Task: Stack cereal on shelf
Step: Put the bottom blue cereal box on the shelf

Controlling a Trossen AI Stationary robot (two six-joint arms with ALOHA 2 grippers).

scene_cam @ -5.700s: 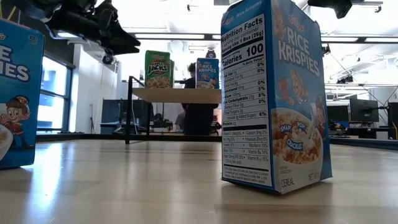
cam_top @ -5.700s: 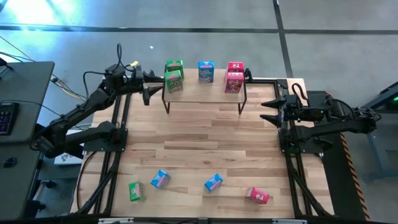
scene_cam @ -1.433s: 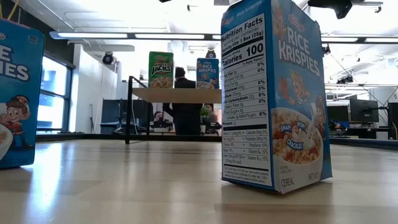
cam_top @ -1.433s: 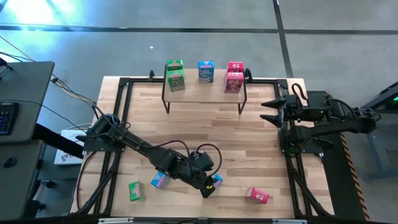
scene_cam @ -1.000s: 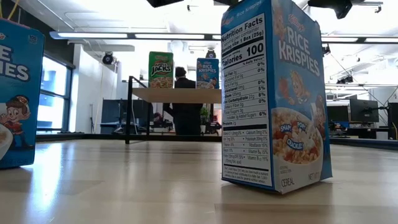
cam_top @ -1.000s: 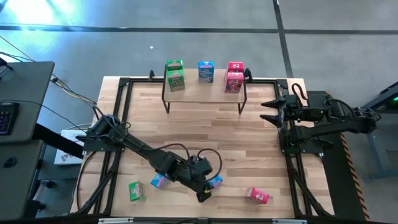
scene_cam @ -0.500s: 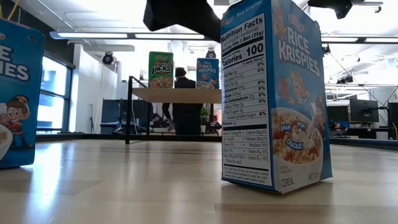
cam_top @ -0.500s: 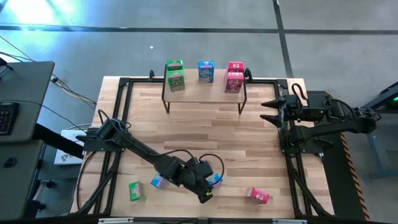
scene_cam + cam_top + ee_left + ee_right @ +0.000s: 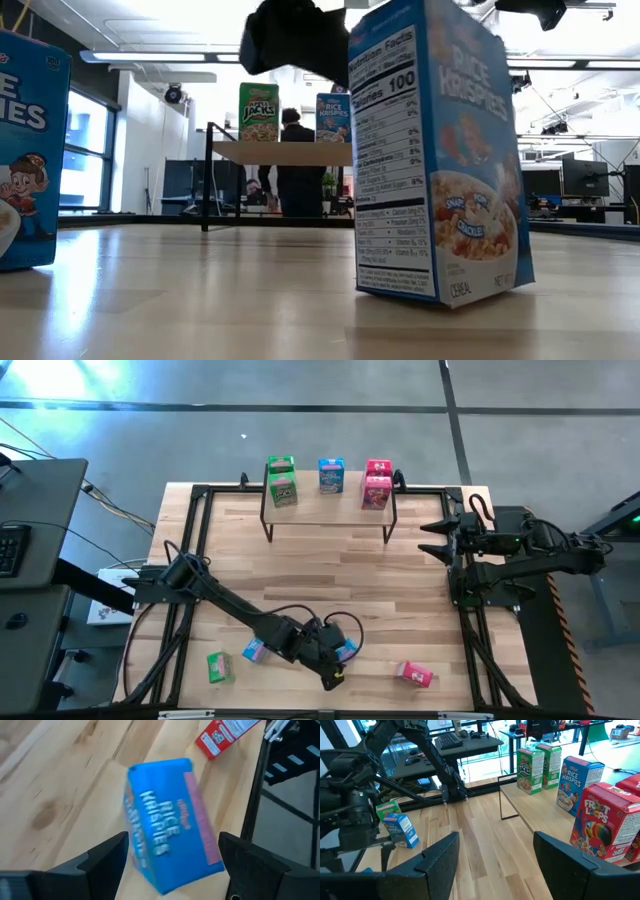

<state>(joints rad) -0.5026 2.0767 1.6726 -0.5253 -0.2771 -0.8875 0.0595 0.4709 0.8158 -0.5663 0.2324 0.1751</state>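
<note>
Left gripper (image 9: pixel 334 678): near table edge, fingers spread either side of a blue Rice Krispies box (image 9: pixel 170 847), not clamped on it.
Blue Rice Krispies box: tilted on the tabletop (image 9: pixel 330 575).
Other near boxes: green box (image 9: pixel 216 666), second blue box (image 9: pixel 254 651), red box (image 9: pixel 414 674), apart.
Right gripper (image 9: pixel 432 536): waiting at right table edge, fingers spread, holding nothing.
Shelf (image 9: pixel 330 502): far end, carrying two green, one blue and two red boxes.

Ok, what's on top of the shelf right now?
On the shelf: two green boxes, one blue box and two red boxes. Each pair stands one behind the other. Nothing else shows.
</note>
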